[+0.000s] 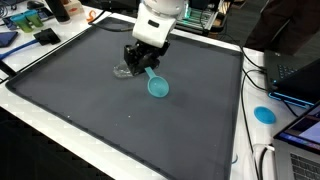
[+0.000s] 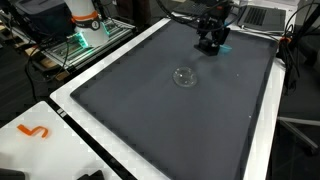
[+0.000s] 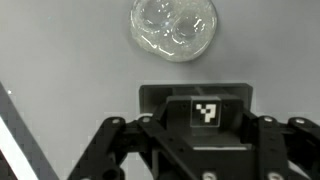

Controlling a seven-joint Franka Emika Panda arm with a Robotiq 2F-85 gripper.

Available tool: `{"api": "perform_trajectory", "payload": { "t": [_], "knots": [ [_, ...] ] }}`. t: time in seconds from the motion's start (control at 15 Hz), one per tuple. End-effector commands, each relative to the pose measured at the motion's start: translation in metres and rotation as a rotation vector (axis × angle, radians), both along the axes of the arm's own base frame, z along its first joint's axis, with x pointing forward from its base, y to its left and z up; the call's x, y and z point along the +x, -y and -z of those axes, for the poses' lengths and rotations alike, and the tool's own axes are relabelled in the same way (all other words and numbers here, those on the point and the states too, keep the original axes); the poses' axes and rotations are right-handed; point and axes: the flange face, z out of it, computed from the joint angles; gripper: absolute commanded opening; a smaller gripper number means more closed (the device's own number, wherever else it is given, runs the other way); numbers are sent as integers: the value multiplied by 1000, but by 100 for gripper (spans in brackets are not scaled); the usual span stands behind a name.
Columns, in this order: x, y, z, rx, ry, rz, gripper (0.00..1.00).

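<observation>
Gripper (image 1: pixel 142 62) holding a teal scoop (image 1: pixel 158 87) up over the dark worktop (image 1: pixel 80 105).
The gripper is seen in the upper middle of an exterior view, at the handle end of the scoop, whose bowl is held over the worktop just below and to the right. A clear jelly-like blob (image 1: pixel 124 71) is seen just to its left. Whether the gripper is wide, narrow or closed around the handle cannot be told.
</observation>
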Motion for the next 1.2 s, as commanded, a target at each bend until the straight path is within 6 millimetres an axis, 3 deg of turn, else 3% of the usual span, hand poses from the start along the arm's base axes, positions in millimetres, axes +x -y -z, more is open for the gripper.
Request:
{"api": "perform_trajectory", "payload": {
  "t": [0.0,0.6,0.93,1.13],
  "knots": [
    [10,6,-1,18,-15,9,31],
    [39,38,-5,129,-75,32,31],
    [59,75,-10,238,-118,58,31],
    [71,108,-16,333,-131,109,31]
  ]
}}
